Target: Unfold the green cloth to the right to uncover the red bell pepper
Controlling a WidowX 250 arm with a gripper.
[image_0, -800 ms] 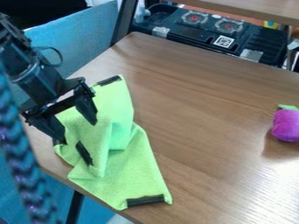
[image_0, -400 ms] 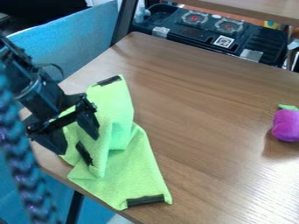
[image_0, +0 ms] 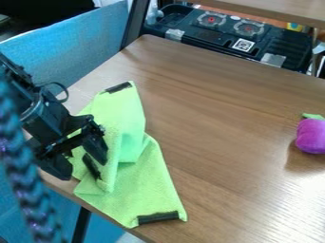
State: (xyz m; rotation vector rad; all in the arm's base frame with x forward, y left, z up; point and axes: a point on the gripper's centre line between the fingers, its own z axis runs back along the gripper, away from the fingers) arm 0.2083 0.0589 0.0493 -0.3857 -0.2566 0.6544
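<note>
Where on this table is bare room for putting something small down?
The table is bare between the green cloth and the purple toy. Bare wood also continues toward the far edge, before the black case. It is crowded at the picture's left, where the gripper is at the cloth.

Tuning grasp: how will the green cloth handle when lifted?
The green cloth is probably floppy, given its loose folds. Likely light for its spread, as it looks thin. Its dark patches look straight, so may be stiffer.
</note>
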